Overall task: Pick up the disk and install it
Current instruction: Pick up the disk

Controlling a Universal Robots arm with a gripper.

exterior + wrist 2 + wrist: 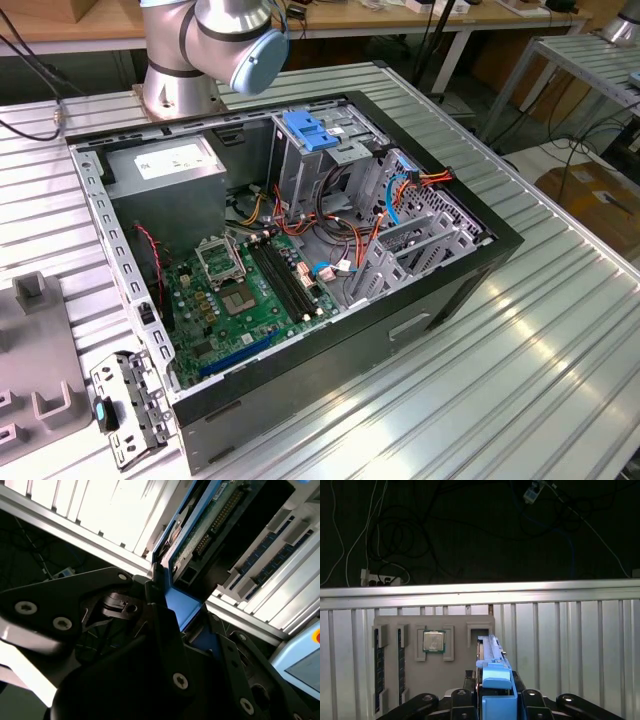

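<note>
An open computer case (500, 238) lies at the centre of a ribbed aluminium table (560, 380) in the exterior view. The robot arm (215, 40) rises at 11 o'clock, and a grey tray (40, 350) (455, 670) sits at 8 o'clock. In both wrist views the gripper (495, 692) (182, 597) is clamped on the blue handle of the disk (492, 652) (200, 535). The disk hangs on edge above the tray, just beside a processor chip (433, 641).
</note>
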